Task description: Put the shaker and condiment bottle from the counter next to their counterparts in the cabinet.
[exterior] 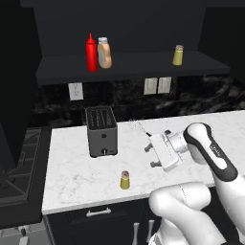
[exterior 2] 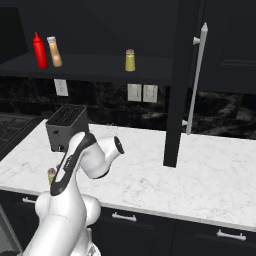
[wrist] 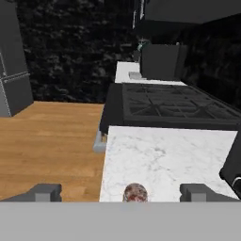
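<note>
A small yellow-olive shaker (exterior: 125, 180) stands on the white marbled counter (exterior: 72, 167) near its front edge; in the hand view its brownish cap (wrist: 135, 193) shows low between my fingertips. My gripper (exterior: 150, 156) hovers up and to the right of it, pointing left, open and empty. On the dark cabinet's shelf (exterior: 139, 64) the orange-tan condiment bottle (exterior: 104, 52) stands right beside the red squeeze bottle (exterior: 91, 52). The twin shaker (exterior: 178, 55) stands farther right on that shelf. From the right base view, the counter shaker (exterior 2: 51, 175) peeks out behind my arm.
A dark toaster (exterior: 101, 130) stands on the counter behind the shaker. A black stove (wrist: 174, 108) adjoins the counter's left end, with wooden floor (wrist: 52, 141) beyond. An open cabinet door (exterior 2: 175, 80) hangs over the counter's right part.
</note>
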Available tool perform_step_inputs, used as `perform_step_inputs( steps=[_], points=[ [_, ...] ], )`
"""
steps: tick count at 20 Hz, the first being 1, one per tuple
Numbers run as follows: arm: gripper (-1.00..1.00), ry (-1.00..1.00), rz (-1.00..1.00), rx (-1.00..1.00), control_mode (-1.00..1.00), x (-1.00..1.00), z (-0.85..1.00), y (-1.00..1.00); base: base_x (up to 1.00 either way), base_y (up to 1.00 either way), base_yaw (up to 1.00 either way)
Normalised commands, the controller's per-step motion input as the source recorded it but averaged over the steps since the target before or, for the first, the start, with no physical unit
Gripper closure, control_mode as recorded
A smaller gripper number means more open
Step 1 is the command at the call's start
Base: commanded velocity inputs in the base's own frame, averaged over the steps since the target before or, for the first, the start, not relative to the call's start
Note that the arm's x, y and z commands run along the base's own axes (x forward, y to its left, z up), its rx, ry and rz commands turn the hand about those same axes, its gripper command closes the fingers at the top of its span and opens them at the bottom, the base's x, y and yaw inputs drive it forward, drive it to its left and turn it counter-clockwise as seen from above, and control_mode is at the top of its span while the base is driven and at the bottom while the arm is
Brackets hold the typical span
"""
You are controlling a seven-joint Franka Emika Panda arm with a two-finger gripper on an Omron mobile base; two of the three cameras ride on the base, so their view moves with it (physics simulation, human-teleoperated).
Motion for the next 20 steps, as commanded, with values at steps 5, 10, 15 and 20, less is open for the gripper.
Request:
perform_step_inputs(
  steps=[5, 10, 15, 20],
  points=[
    [-1.00, -0.04, 0.10, 0.00, -1.00, -0.43, 0.00, -0.54, 0.00, 0.00, 0.00],
    [-1.00, -0.14, -0.08, 0.00, -1.00, -0.73, -0.30, 0.16, 0.00, 0.00, 0.00],
    [-1.00, -0.19, -0.22, 0.00, -1.00, -0.16, -0.38, 0.92, 0.00, 0.00, 0.00],
    [-1.00, -0.04, -0.08, 0.00, -1.00, 0.01, -0.04, 0.37, 0.00, 0.00, 0.00]
  ],
)
